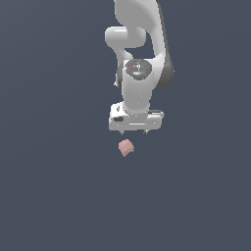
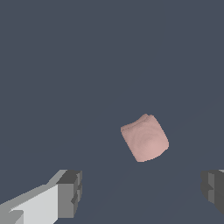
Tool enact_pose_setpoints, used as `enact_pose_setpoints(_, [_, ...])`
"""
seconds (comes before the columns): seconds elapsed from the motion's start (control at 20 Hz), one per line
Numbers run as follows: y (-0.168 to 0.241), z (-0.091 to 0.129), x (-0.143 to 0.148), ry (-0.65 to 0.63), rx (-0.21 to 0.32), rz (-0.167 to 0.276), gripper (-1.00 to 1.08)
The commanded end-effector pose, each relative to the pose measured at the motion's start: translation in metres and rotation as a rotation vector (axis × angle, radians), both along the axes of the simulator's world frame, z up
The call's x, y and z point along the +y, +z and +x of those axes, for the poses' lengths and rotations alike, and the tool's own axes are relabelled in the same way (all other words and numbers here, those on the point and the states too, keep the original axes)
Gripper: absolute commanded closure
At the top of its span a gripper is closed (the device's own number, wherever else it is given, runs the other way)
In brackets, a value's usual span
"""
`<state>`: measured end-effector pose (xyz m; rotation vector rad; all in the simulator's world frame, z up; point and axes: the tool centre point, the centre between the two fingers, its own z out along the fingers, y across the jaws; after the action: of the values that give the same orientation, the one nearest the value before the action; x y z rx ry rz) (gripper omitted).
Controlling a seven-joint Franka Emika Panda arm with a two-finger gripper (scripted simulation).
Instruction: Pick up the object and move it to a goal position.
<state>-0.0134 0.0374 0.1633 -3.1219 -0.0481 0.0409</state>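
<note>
The two grey fingers (image 2: pixel 70 192) stand wide apart with nothing between them; the gripper (image 1: pixel 136 131) has hold of nothing. In the wrist view the gap between the pads is far wider than the object (image 2: pixel 144 138), which sits out ahead of the fingertips rather than inside the gap, closer to one finger's side than the other. It is a small salmon-pink lump, turned at an angle to the fingers, so its faces do not line up squarely with the pads.

From the exterior view, the object (image 1: pixel 126 147) lies just below the white hand in the picture, slightly toward that view's left of the gripper's middle. The floor is plain dark blue-grey, and I cannot make out any goal marker on it.

I would judge this the approach, before any grasp. The next move calls for centring the open fingers over the lump, perhaps turning the wrist to meet its flat sides, then lowering until the pads flank it and closing.
</note>
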Motion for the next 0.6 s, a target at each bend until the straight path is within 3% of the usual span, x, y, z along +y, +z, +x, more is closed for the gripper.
enact_pose_setpoints(0.0, [0.000, 0.000, 0.001, -0.002, 0.001, 0.000, -0.92])
enact_pose_setpoints(0.55, [-0.013, 0.001, -0.006, 0.088, -0.006, -0.003, -0.92])
